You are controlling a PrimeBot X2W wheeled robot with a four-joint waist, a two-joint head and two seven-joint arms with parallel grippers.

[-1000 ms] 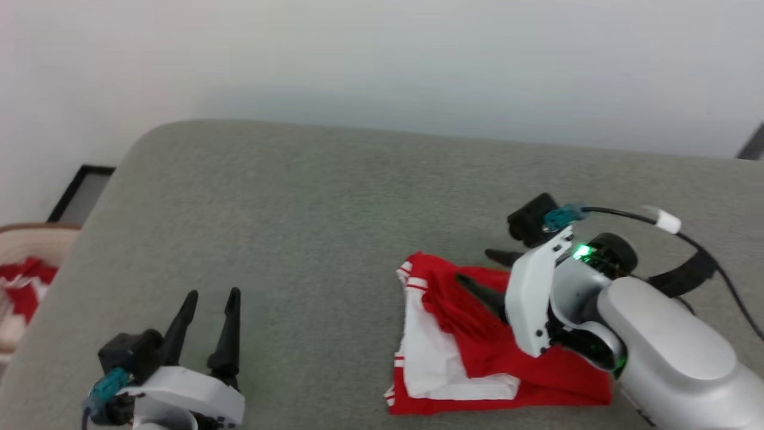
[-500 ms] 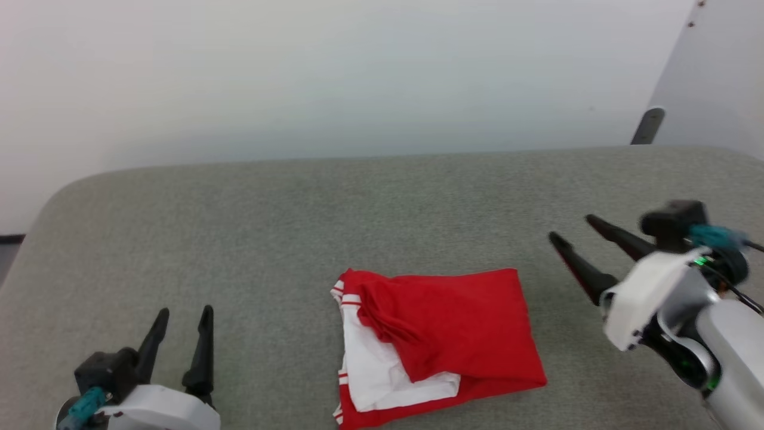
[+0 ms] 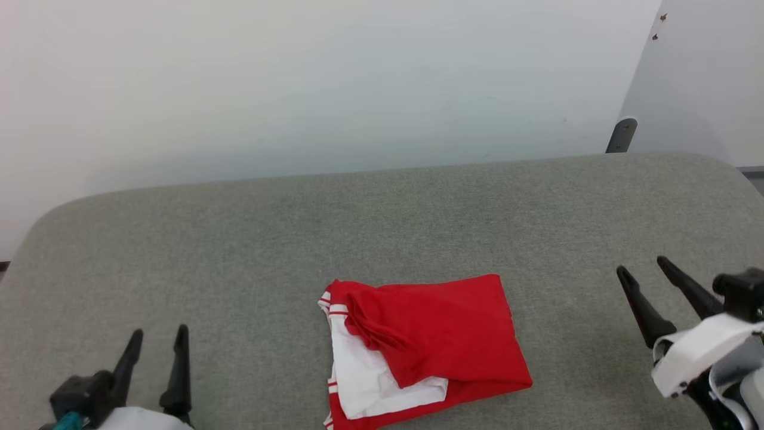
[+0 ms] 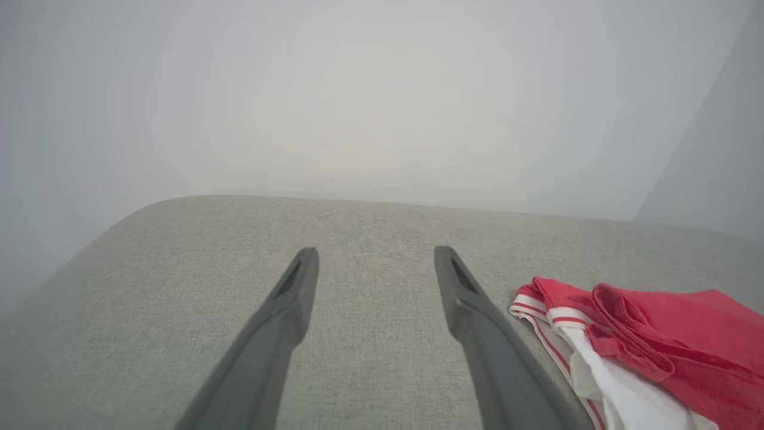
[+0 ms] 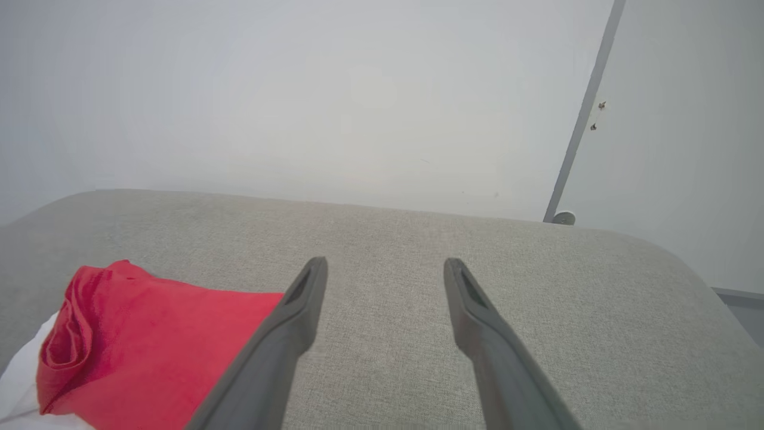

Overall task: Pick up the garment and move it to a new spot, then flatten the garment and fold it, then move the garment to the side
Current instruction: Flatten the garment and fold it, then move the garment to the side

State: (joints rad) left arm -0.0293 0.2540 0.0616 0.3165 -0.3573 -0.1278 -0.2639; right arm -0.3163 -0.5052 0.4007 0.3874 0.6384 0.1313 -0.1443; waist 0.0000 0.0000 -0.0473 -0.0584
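- Your left tool (image 3: pixel 159 332) is at the lower left of the head view. Its two dark fingers are spread apart and point up the view, with nothing between them.
- In the left wrist view, that tool (image 4: pixel 376 252) is open over bare grey fabric, with the pale wall beyond the far edge.
- Your right tool (image 3: pixel 641 266) is at the lower right of the head view. Its fingers are parted, lean up and to the left, and hold nothing.
- In the right wrist view, the right tool (image 5: pixel 385 263) is open in the same way over the bare table top.
- The garment (image 3: pixel 441 328) lies folded on the table (image 3: pixel 298 239), in a rough rectangle near the front edge.
- It is between your two tools, apart from both, and nearer the right one.
- The top layer is red, with a bunched ridge of red cloth running down its left part.
- A white sleeve panel shows under the red at the lower left.
- White and red striped trim runs along the garment's left edge.
- From the left wrist, the garment (image 4: pixel 668 328) is at the lower right. From the right wrist, it (image 5: pixel 161 340) is at the lower left.
- The table is covered in grey cloth and has rounded far corners.
- Behind the table is a plain pale wall (image 3: pixel 298 89). A lighter panel (image 3: pixel 698 77) at the upper right carries two small dark screws.
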